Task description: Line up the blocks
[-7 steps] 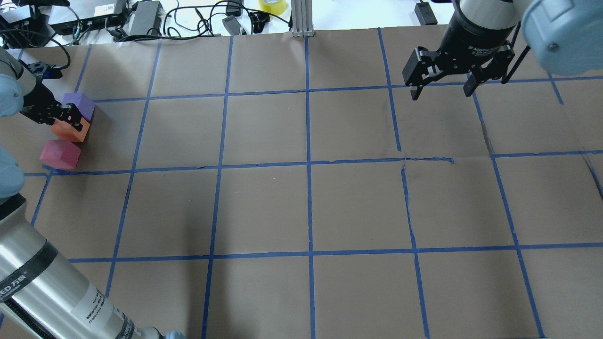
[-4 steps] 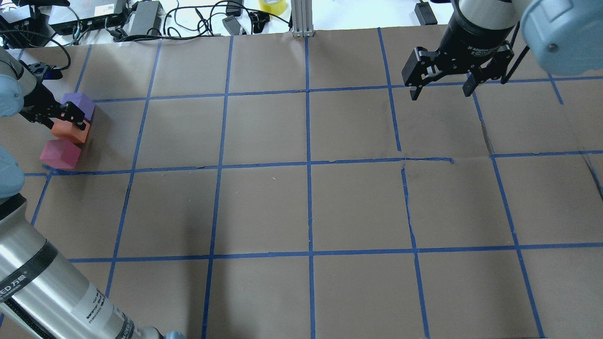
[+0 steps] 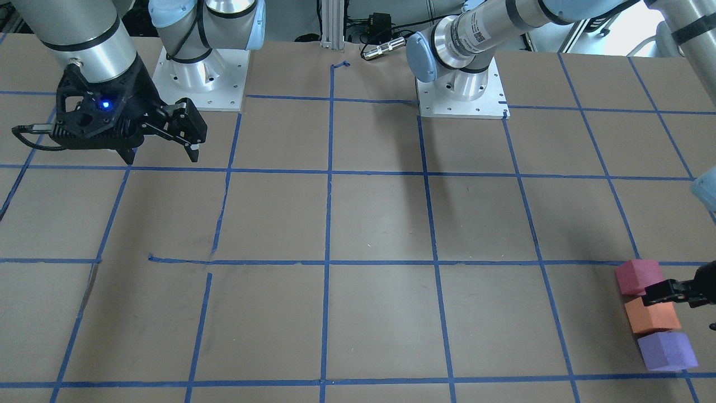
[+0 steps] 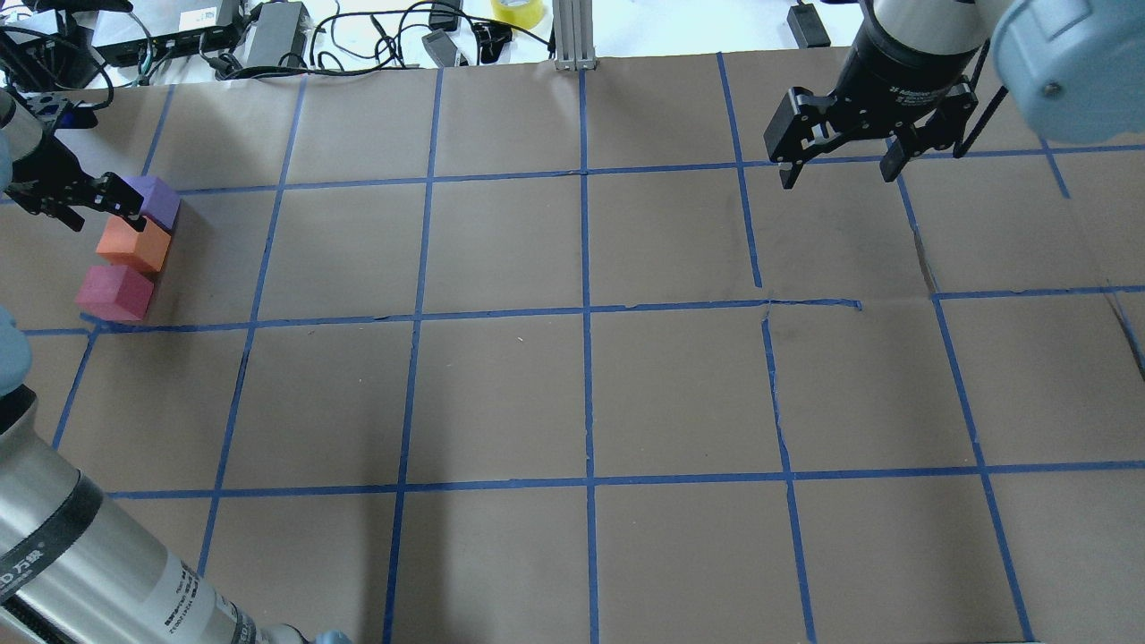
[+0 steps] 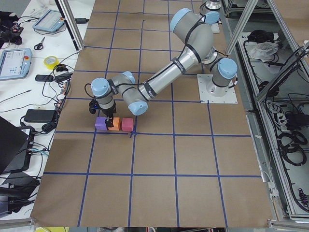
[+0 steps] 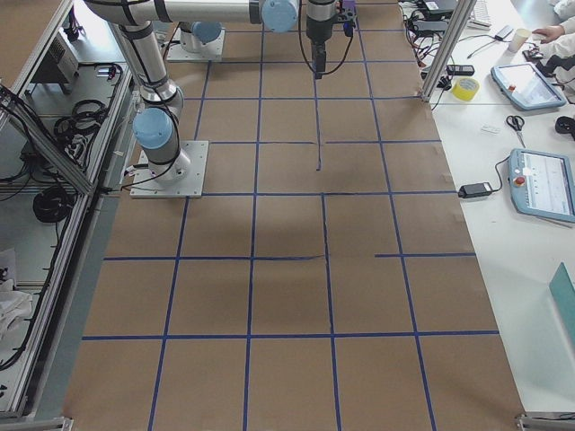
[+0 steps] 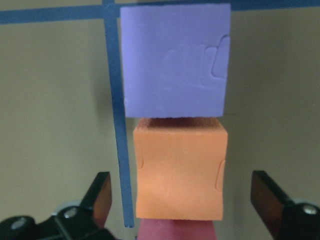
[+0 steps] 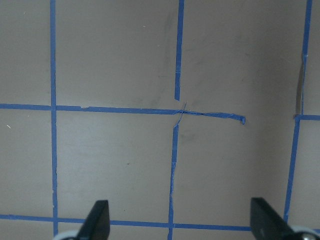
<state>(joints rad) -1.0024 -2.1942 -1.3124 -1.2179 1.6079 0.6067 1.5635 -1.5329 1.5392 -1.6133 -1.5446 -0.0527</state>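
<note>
On the table, at the robot's far left, the crimson-pink block lies nearest the robot. The orange block touches it just behind, and the purple block touches the orange one beyond that, making a slightly slanted row. The left tool hangs over the orange block, released, its fingers wide on either side with gaps showing. Farther off on the right, the right tool hovers above the table, likewise released and spread wide.

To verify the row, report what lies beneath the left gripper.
Below the open left gripper sits the orange block, against the purple block beyond. The wrist view shows only a sliver of the crimson-pink block; its rest is cut off.
</note>
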